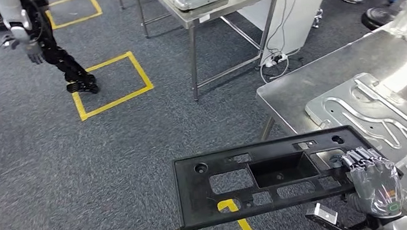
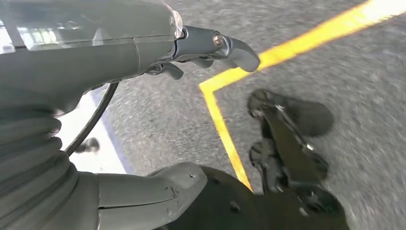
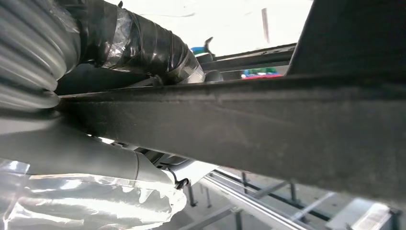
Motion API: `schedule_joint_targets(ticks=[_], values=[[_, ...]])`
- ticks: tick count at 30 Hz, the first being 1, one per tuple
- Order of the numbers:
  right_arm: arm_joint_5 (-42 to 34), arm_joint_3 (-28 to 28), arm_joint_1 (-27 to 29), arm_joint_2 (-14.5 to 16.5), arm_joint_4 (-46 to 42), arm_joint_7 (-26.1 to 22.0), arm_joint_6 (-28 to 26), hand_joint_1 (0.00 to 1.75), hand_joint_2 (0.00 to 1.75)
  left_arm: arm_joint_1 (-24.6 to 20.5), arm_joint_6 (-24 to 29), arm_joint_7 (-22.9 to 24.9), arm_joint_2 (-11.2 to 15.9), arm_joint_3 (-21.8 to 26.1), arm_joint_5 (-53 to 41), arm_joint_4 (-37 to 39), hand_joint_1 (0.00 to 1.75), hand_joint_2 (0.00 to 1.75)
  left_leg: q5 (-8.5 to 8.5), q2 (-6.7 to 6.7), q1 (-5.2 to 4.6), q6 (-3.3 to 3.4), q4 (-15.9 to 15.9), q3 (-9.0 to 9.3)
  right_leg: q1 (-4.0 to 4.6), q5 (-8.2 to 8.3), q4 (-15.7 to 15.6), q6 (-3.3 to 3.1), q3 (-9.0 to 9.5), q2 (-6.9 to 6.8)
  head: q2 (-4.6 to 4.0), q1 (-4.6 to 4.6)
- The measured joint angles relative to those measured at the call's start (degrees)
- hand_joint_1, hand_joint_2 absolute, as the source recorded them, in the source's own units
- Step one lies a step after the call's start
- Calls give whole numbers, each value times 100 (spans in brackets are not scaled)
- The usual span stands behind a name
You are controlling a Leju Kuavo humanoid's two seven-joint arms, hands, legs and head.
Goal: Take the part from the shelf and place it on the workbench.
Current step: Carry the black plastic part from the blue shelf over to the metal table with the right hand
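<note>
Fingers (image 1: 361, 157) of the right hand (image 1: 375, 181) curl over the near right edge of the black part (image 1: 266, 176), gripping it; right wrist view confirms this, with the dark-wrapped thumb (image 3: 72, 153) on one side of the part's edge (image 3: 239, 120) and the clear-covered fingers (image 3: 143, 48) on the other, so the plate is clamped between them. Part is a flat black plastic panel with cutouts and a central recess, held roughly level, mostly out over the grey carpet (image 1: 85, 168) with its right end just overlapping the corner of the steel workbench (image 1: 298, 85). Left hand (image 2: 119, 52) hangs over the floor near a yellow tape line (image 2: 225, 139); its fingers look loosely curled with nothing in them, thumb apart. Progress judgement: pickup from the shelf is done, carry is nearly complete, placing is left. Bench already carries a silver stamped metal plate (image 1: 366, 113) right by the holding hand, so the panel likely needs to move further over the bench surface before release, then fingers let go. Part not yet resting on anything.
</note>
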Motion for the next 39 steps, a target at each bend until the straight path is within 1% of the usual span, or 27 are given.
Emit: schedule_joint_targets(ticks=[2,3,5,6,7,8,9,10,11,13,15,17,18,20,22,23,24,25,26,27,29,31,33,34,35,37,39], values=[[-36,-41,9,-31,-18,-1,21,175,175,-16,-1,-8,-3,0,0,0,0,175,8,95,-11,62,-37,14,-18,26,-7,75,-43,134,1,-2],[-48,-65,19,-48,-29,-2,30,175,175,-23,-1,-9,-2,0,0,0,0,175,25,169,-6,100,-69,28,-18,15,8,104,-57,104,1,-1],[-61,-111,8,-93,-50,-2,46,175,175,-18,0,-9,2,0,0,0,0,175,59,330,15,170,-135,49,2,-175,296,154,-196,-192,1,2],[-65,-123,-3,-107,-54,-2,58,175,175,-12,0,-9,6,0,0,0,0,175,63,408,9,191,-146,54,4,-346,596,178,-338,-401,1,3],[-70,-130,-15,-119,-57,-2,73,175,175,-4,1,-9,6,0,1,0,0,175,59,488,1,204,-149,52,-3,-523,964,202,-519,-533,1,3],[-72,-131,-19,-120,-58,-2,86,175,175,1,1,-9,6,0,1,0,0,175,51,569,-7,207,-148,51,-15,-641,1285,223,-677,-595,0,3],[-73,-131,-16,-120,-58,-2,97,175,175,4,0,-9,6,0,2,0,0,175,40,650,-12,207,-148,55,-27,-662,1456,236,-762,-622,0,3],[-74,-132,-12,-121,-59,-2,102,175,175,5,0,-9,6,0,2,0,0,175,28,730,-14,203,-148,64,-34,-578,1419,242,-740,-640,0,4],[-74,-133,-12,-123,-61,-2,103,175,175,3,-1,-9,5,0,2,0,0,175,13,803,-14,197,-148,80,-36,-403,1157,239,-599,-674,0,4],[-75,-140,-18,-128,-69,-2,103,175,175,-3,1,-9,3,0,3,0,0,175,-21,932,-25,167,-151,130,-3,-71,368,188,-172,-891,1,3],[-76,-149,-28,-132,-79,-2,105,175,175,-9,2,-9,0,0,3,0,0,175,-53,1037,-39,115,-155,172,53,30,-57,107,45,-1056,1,3],[-76,-163,-26,-141,-86,-2,109,175,175,-32,2,-9,-2,0,2,-1,0,175,-75,1148,-43,56,-174,218,80,26,-93,44,42,-976,1,3],[-78,-174,-16,-147,-91,-2,111,175,175,-46,2,-9,-2,0,2,-1,0,175,-99,1151,-38,24,-172,244,61,41,-124,16,62,-910,0,2],[-87,-202,-19,-163,-108,-2,124,175,175,-53,2,-11,-2,1,-1,-2,0,175,-278,912,-29,-28,59,181,13,74,-200,-46,117,-782,-1,-2],[-107,-222,-38,-174,-119,-2,145,175,175,-38,1,-11,-3,2,-3,-1,0,175,-630,586,-18,-47,733,-144,-5,82,-226,-90,138,-655,0,-4],[-119,-227,-43,-174,-120,-2,160,175,175,-32,1,-10,-3,2,-3,-1,0,175,-776,519,-15,-50,1105,-341,-1,79,-222,-101,136,-586,0,-5],[-131,-231,-44,-174,-120,-2,176,175,175,-22,0,-9,-3,2,-4,-2,0,175,-825,494,-15,-51,1353,-483,3,74,-215,-105,137,-508,1,-5],[-141,-235,-44,-174,-120,-2,190,175,175,-12,-1,-9,-3,2,-4,-2,0,175,-751,486,-15,-47,1397,-532,6,70,-205,-105,140,-425,1,-5],[-147,-239,-45,-174,-120,-2,201,175,175,-6,-1,-9,-2,2,-4,-2,0,175,-565,469,-15,-39,1214,-477,5,60,-188,-98,144,-337,1,-5],[-153,-241,-46,-175,-121,-3,204,175,175,-1,-1,-9,-2,2,-4,-1,0,175,-312,410,-13,-23,852,-337,3,45,-163,-86,147,-252,1,-5],[-159,-245,-53,-178,-122,-4,205,175,175,4,-1,-9,1,3,-4,-1,0,175,-1,168,-2,13,175,-66,4,6,-94,-39,120,-107,0,-3],[-162,-251,-59,-187,-122,-5,207,175,175,-1,-3,-9,2,4,-4,-2,0,175,25,56,-13,47,-42,24,-14,-4,-54,29,63,14,-1,-3],[-164,-258,-56,-204,-122,-11,207,175,175,-23,-3,-10,0,4,-4,-2,0,175,51,185,-25,106,-87,50,-46,5,-55,101,30,96,0,-5],[-164,-263,-54,-214,-122,-18,207,175,175,-29,-2,-10,0,4,-4,-2,0,175,66,254,-18,143,-120,68,-43,-24,-14,135,9,9,1,-1],[-165,-268,-61,-228,-123,-25,207,175,175,-27,-1,-11,0,4,-4,-2,0,175,81,328,-8,177,-157,85,-35,-105,115,164,-54,-144,1,3],[-168,-276,-83,-248,-123,-36,207,175,175,-12,-1,-11,2,4,-4,-2,0,175,81,474,-7,227,-192,103,-30,-419,712,219,-355,-506,0,12],[-169,-277,-92,-253,-122,-38,209,175,175,-3,-1,-11,2,4,-5,-2,0,175,55,626,-16,245,-192,110,-58,-657,1385,265,-716,-616,0,12]])
